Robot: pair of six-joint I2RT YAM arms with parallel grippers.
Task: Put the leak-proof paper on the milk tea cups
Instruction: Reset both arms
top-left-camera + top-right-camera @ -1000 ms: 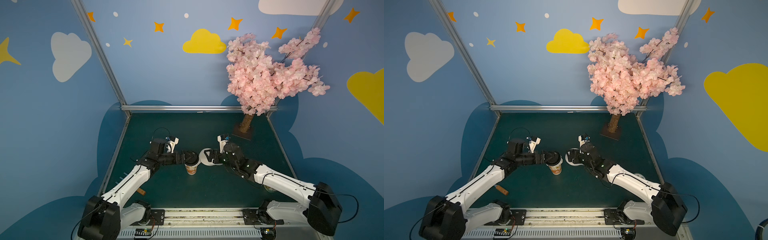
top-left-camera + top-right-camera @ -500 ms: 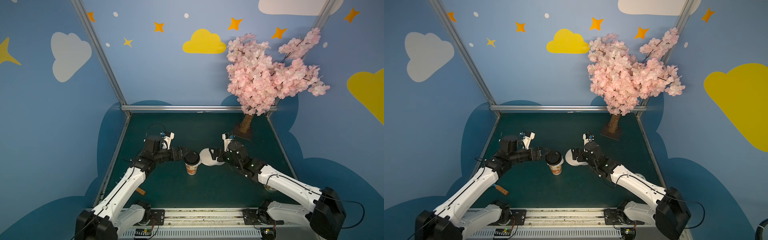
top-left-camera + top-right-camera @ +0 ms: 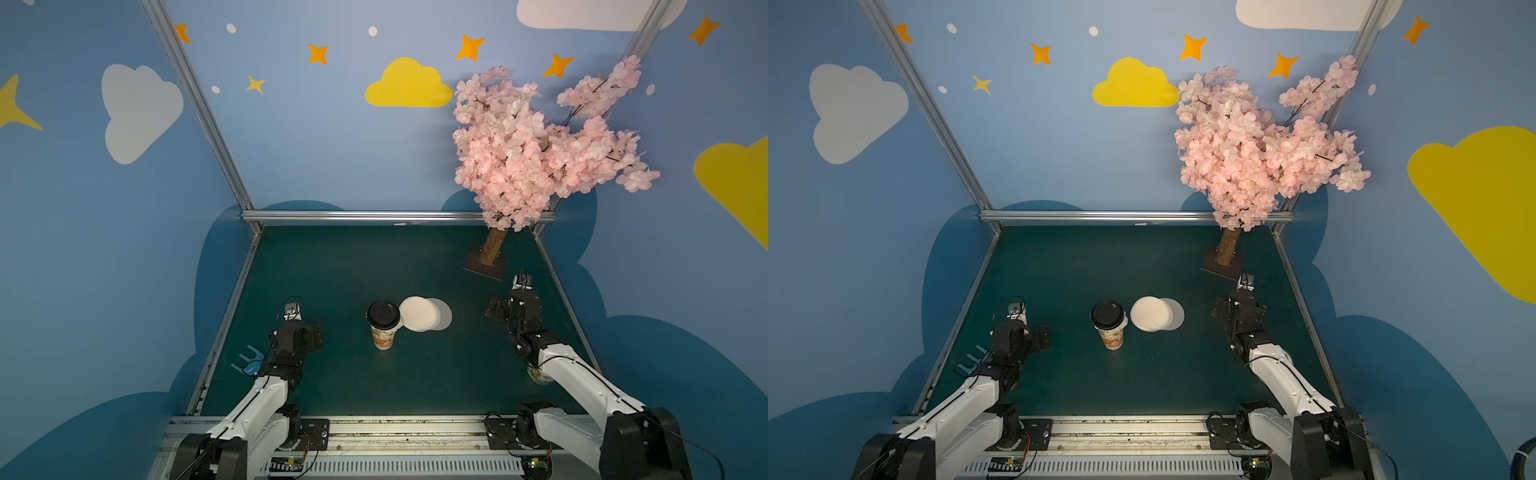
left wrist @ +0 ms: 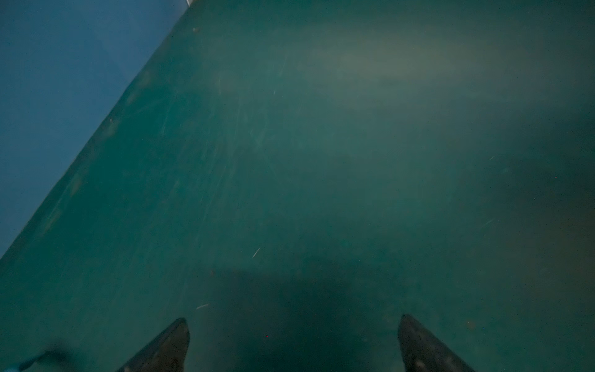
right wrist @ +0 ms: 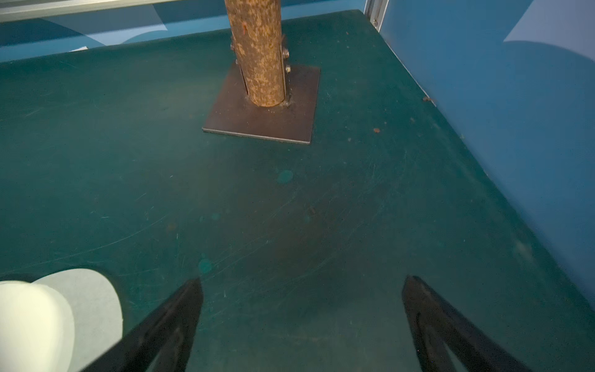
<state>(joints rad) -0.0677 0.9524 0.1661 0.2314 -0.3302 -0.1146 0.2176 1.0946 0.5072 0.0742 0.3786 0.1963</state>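
Observation:
The milk tea cup (image 3: 383, 337) (image 3: 1112, 338) stands upright mid-table, white with orange print, and a black round lid (image 3: 383, 314) sits on its mouth. A white sliver shows under the lid's right edge. Just right of the cup lies a stack of leak-proof paper (image 3: 419, 313) (image 3: 1150, 313) (image 5: 35, 325), with one greyer disc (image 3: 443, 314) (image 5: 96, 306) partly under it. My left gripper (image 3: 296, 335) (image 3: 1020, 336) (image 4: 293, 322) hangs open and empty left of the cup. My right gripper (image 3: 513, 309) (image 3: 1239, 311) (image 5: 302, 283) is open and empty, right of the papers.
An artificial pink blossom tree with a brown trunk on a square plate (image 3: 484, 266) (image 5: 264, 122) stands at the back right. A squat tin (image 3: 538, 374) peeks out under my right arm. A blue fork-shaped thing (image 3: 247, 359) lies beside the table's left rail.
Both arms have drawn back sideways from the cup and papers. The right gripper has opened wider. The lidded cup stands where it was.

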